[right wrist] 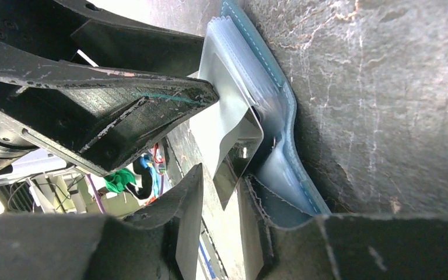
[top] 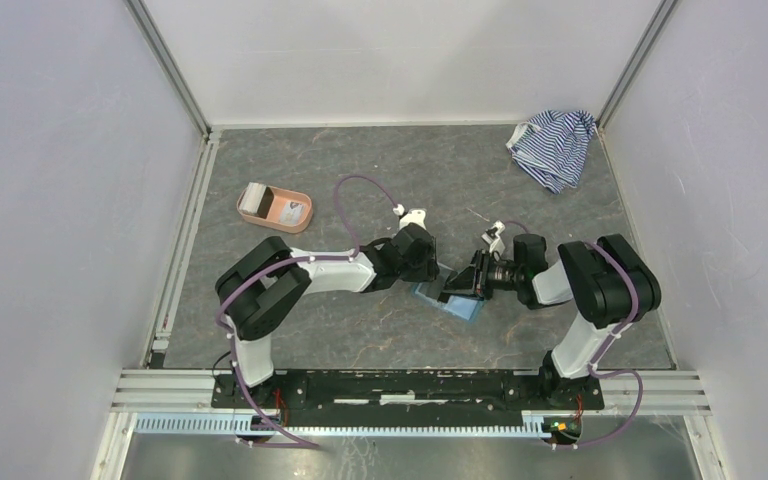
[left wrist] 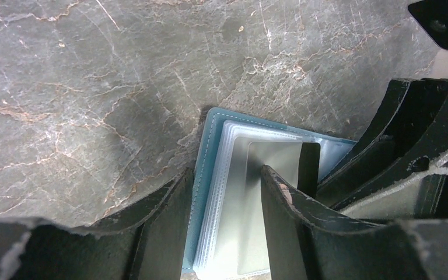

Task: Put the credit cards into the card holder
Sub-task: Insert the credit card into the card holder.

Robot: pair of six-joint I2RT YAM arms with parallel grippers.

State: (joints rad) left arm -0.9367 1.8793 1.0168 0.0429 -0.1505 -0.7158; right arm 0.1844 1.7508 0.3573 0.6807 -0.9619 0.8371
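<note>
The teal card holder (top: 457,303) lies open on the table between both arms, its clear sleeves fanned out (left wrist: 207,157) (right wrist: 286,116). A silvery credit card (left wrist: 271,160) (right wrist: 239,154) sits partly tucked into one sleeve. My left gripper (top: 432,270) (left wrist: 226,172) stands open over the holder, with one finger beside the teal edge and the other resting on the sleeves. My right gripper (top: 462,285) (right wrist: 221,175) is open around the card's free corner, with a gap on one side. Another whitish-grey card (top: 253,199) lies in the pink tray.
The salmon-pink oval tray (top: 305,202) sits at the left back of the table. A blue-and-white striped cloth (top: 555,145) is bunched in the far right corner. Grey walls close in the table on three sides.
</note>
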